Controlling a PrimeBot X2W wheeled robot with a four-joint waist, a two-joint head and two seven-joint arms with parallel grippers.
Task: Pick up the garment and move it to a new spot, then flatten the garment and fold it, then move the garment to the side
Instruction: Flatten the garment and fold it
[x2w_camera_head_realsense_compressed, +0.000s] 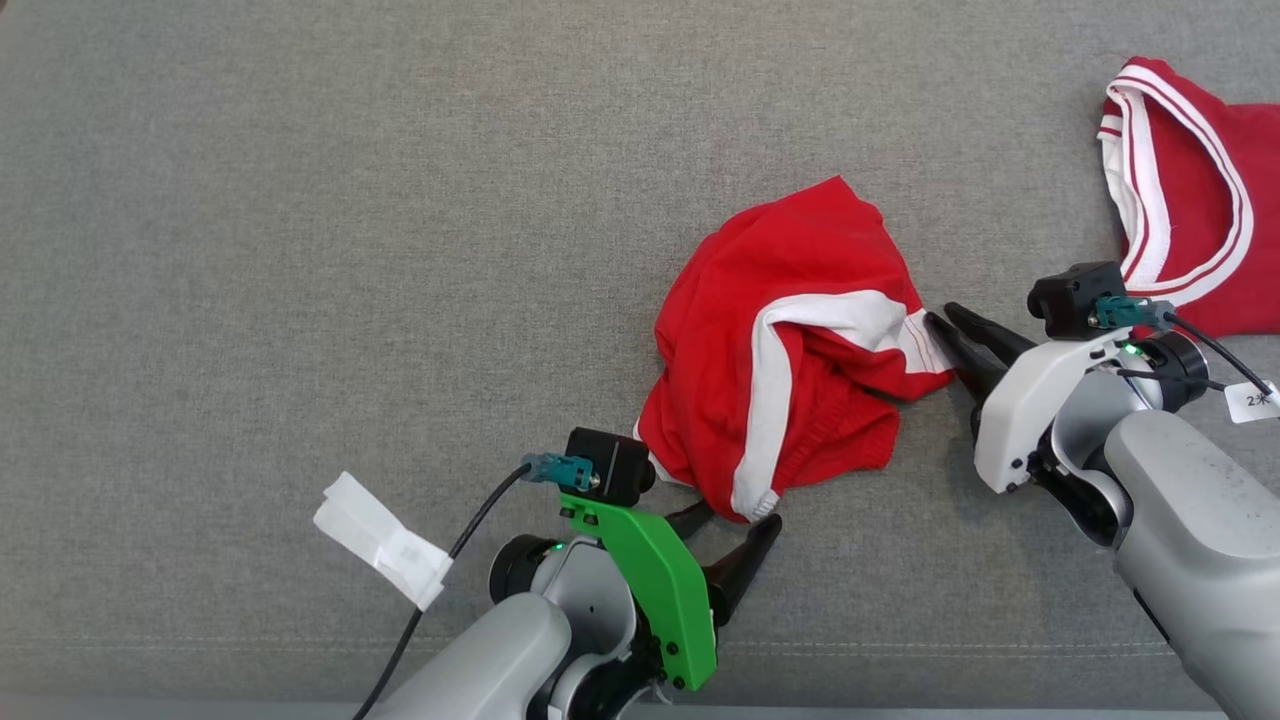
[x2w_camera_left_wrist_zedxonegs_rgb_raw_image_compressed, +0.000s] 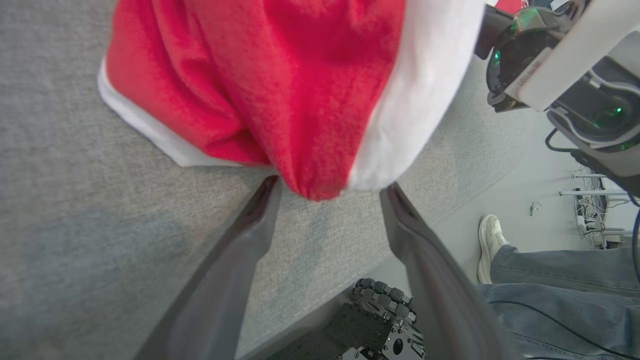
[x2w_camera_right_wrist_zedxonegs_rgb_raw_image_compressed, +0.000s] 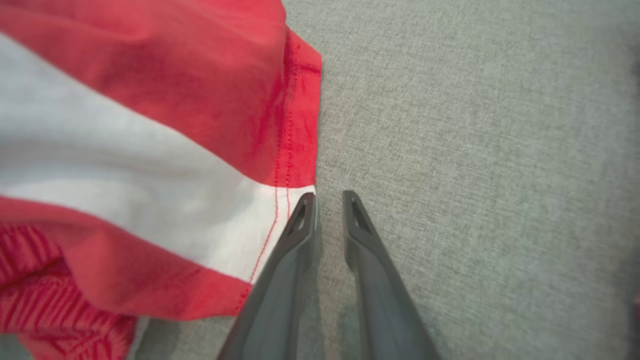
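1. Quick read first: the red garment (x2w_camera_head_realsense_compressed: 790, 340) with the white stripes sits crumpled in the middle of the grey fabric surface (x2w_camera_head_realsense_compressed: 300, 200). It's well apart from the other red top (x2w_camera_head_realsense_compressed: 1190, 190) in the far right corner. Looks to me like you're at the grab, nothing lifted yet.

2. Your left jaws are spread wide and empty, and the two dark fingers (x2w_camera_left_wrist_zedxonegs_rgb_raw_image_compressed: 240, 240) straddle the lowest bunched corner. The cloth only just reaches the tips, so I'd push in deeper before you close. Otherwise you'll pinch just the very tip of the fold and it'll probably slip out.

3. Your right jaws are down to a narrow gap with nothing between them, sitting just beside the stitched hem (x2w_camera_right_wrist_zedxonegs_rgb_raw_image_compressed: 287, 150). One fingertip (x2w_camera_right_wrist_zedxonegs_rgb_raw_image_compressed: 302, 215) is right at the white stripe (x2w_camera_right_wrist_zedxonegs_rgb_raw_image_compressed: 125, 175). I'd spread them wider, slide along the surface so one finger goes under the hem, then close.

4. Go for the hem and band, not the loose middle. Doubled stitched edges should hold better than a single thin layer.

5. Close both sides before you lift and raise them together. I'd guess one side going up alone just drags the pile.

6. Keep the tips low but don't dig in, since the surface is fabric too and could get pinched along with the cloth.

7. There's somebody's shoe (x2w_camera_left_wrist_zedxonegs_rgb_raw_image_compressed: 490, 240) on the floor by the edge, so keep any swing modest.
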